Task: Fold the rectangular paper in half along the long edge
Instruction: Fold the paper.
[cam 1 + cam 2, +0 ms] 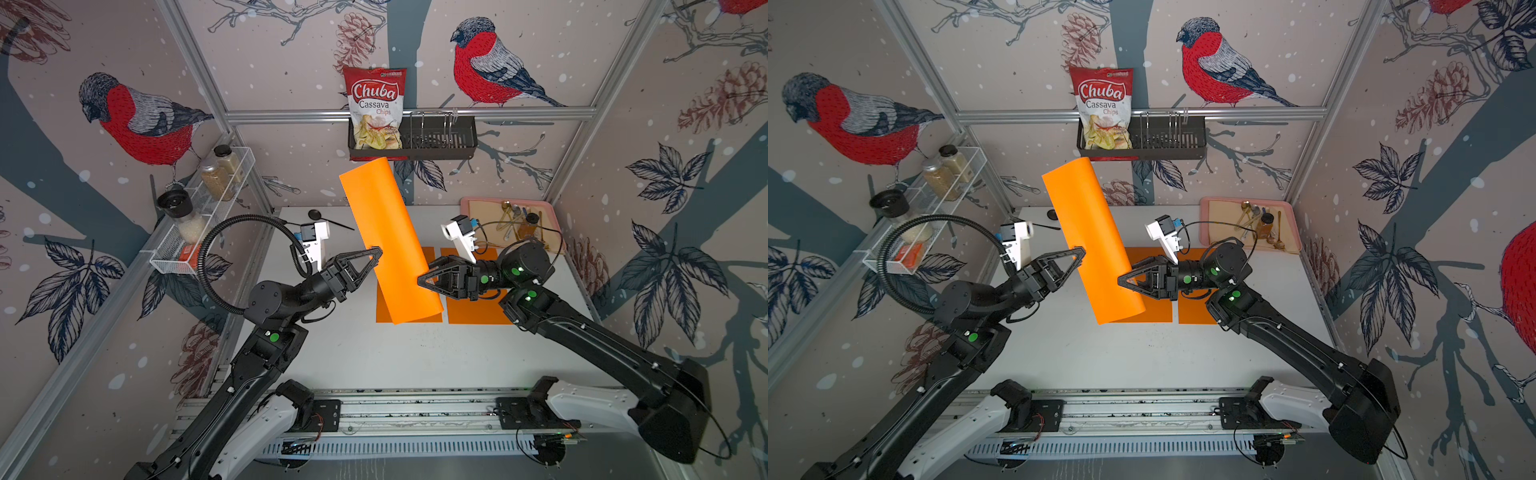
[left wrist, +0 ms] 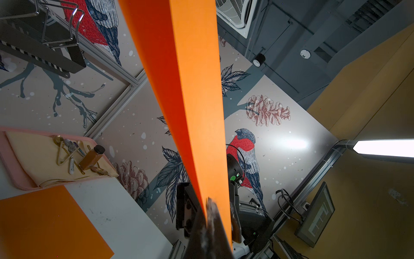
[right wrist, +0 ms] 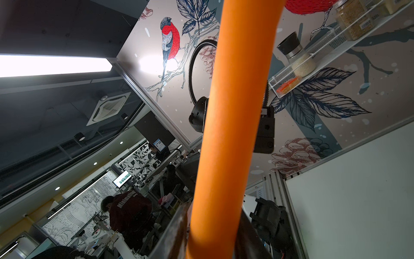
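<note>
An orange rectangular paper (image 1: pixel 386 232) (image 1: pixel 1088 232) is held in the air above the white table (image 1: pixel 374 361), bent over on itself into a loose rounded fold and tilted toward the back wall. My left gripper (image 1: pixel 376 252) (image 1: pixel 1080 251) is shut on the paper's left side, where its free edges (image 2: pixel 197 89) meet at the gripper (image 2: pixel 207 206). My right gripper (image 1: pixel 422 280) (image 1: pixel 1122 280) grips the opposite side. In the right wrist view the paper's rounded fold (image 3: pixel 237 112) runs between its fingers (image 3: pixel 177 228), which touch it on both sides.
Two more orange sheets (image 1: pixel 383 312) (image 1: pixel 478 309) lie flat on the table under the held paper. A pink tray (image 1: pixel 467 205) with cutlery and a small bottle stands at the back right. A black spoon (image 1: pixel 316 215) lies at the back. A black basket (image 1: pixel 457 143) with a chips bag (image 1: pixel 376 108) and a wire shelf (image 1: pixel 199 249) hang on the walls.
</note>
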Available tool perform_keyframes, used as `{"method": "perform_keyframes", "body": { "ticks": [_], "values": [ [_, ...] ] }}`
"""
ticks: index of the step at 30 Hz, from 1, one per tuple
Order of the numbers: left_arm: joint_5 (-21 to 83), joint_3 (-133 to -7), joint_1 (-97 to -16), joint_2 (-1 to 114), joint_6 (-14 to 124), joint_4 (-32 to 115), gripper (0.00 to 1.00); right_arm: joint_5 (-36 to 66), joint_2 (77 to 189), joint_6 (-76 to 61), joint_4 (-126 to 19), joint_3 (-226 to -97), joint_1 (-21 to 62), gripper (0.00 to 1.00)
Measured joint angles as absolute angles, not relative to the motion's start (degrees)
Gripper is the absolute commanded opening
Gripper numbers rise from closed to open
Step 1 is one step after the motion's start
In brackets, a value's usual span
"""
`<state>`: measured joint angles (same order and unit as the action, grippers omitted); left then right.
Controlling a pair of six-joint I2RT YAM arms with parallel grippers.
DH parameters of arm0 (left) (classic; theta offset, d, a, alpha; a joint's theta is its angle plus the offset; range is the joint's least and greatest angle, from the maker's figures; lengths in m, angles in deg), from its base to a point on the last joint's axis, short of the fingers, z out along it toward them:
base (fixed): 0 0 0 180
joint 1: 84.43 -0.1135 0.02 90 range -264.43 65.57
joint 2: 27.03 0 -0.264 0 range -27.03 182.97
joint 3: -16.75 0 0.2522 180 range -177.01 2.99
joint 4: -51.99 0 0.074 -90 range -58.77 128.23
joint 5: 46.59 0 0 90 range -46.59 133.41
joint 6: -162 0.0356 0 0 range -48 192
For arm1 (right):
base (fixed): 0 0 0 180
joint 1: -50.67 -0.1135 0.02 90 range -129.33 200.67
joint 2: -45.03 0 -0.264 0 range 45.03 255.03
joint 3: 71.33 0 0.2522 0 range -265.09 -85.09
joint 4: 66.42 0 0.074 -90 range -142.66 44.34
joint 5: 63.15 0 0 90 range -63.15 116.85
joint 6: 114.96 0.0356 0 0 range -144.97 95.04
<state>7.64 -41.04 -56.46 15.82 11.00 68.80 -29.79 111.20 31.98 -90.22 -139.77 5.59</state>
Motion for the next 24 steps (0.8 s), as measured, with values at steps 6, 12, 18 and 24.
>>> {"method": "perform_keyframes", "body": {
  "ticks": [6, 12, 18, 24],
  "values": [
    [7.6, -41.0, -56.5, 15.8, 11.0, 68.8, 0.08, -29.0, 111.2, 30.3, -87.4, -140.1, 5.5, 0.32],
    [7.6, -41.0, -56.5, 15.9, 11.0, 68.6, 0.15, -28.8, 111.2, 28.8, -85.2, -140.7, 5.5, 0.31],
    [7.6, -41.0, -56.5, 16.0, 11.0, 68.6, 0.16, -28.8, 111.2, 27.7, -84.2, -140.7, 5.5, 0.31],
    [7.6, -41.0, -56.5, 16.1, 11.0, 68.6, 0.16, -28.3, 111.2, 27.2, -83.3, -141.2, 5.4, 0.3]
  ]
}}
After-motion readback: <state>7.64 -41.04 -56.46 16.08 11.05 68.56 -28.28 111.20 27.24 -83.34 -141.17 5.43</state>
